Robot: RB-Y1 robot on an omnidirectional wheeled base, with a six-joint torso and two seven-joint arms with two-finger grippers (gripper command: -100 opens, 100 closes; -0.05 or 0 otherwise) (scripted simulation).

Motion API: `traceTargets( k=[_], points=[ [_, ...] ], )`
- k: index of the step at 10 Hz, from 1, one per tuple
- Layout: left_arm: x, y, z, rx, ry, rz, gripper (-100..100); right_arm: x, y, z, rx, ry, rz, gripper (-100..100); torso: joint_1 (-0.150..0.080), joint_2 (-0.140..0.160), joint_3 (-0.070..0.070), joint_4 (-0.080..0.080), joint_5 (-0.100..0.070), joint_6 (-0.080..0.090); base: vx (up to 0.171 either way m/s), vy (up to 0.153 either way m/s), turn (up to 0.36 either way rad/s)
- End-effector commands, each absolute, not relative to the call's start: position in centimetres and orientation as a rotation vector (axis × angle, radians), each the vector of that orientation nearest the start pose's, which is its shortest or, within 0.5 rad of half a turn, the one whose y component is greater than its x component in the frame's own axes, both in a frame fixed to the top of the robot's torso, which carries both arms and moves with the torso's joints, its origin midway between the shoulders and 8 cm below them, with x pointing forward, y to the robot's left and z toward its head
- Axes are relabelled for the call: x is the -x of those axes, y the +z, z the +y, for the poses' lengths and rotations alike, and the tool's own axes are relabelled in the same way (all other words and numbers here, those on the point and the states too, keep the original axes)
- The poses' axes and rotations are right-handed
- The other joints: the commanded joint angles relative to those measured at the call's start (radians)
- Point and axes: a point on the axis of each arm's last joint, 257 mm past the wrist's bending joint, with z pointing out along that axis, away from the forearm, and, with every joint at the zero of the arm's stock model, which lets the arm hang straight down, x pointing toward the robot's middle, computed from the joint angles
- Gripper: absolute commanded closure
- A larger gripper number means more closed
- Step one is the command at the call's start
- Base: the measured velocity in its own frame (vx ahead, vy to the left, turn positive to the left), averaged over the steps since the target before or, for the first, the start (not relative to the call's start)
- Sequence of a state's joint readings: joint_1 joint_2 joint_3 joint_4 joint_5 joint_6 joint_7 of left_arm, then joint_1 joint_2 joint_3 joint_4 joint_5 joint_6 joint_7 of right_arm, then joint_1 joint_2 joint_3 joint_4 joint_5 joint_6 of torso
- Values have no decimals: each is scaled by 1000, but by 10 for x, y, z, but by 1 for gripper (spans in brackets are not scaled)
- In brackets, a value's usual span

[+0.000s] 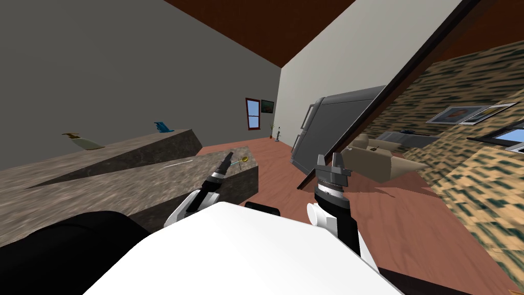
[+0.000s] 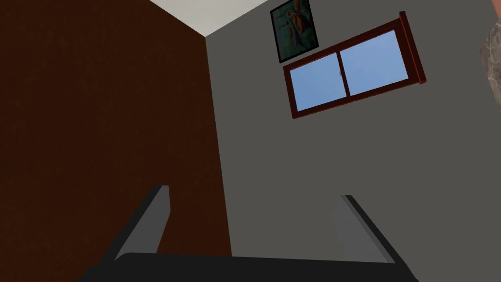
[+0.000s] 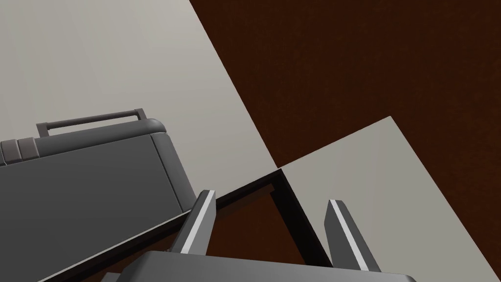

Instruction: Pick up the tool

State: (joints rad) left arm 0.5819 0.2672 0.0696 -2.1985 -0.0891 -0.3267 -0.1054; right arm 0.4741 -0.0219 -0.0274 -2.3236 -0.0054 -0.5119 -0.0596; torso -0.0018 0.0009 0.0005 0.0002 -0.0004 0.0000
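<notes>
The tool lies flat at the far corner of the stone-patterned counter. It is a thin pale stem with a small gold head. Its long axis seems to run roughly along the counter's long front edge, with the head pointing away from me and to my right and the stem toward my left claw. That claw hovers just beside the stem with its blades apart, but it is tipped upward, aiming over the tool rather than down at it. I judge it must pitch down before closing across the stem. My right claw hangs over the floor, blades also apart, probably held off the counter to leave the working arm room.
</notes>
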Motion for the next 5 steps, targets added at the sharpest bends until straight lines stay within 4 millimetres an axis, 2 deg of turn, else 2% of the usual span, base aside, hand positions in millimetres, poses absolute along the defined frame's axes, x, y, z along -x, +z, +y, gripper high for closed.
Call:
traceTargets(
  k=[1,5],
  points=[
    [-371,-94,314,590,-883,1186,-100,-333,55,-280,-598,1363,556,0,0,0,0,0,0,0,-13,-36,-1],
    [-373,-124,332,593,-767,1328,-100,-333,55,-280,-598,1363,556,0,0,0,0,0,0,0,-10,-32,-2]
  ],
)
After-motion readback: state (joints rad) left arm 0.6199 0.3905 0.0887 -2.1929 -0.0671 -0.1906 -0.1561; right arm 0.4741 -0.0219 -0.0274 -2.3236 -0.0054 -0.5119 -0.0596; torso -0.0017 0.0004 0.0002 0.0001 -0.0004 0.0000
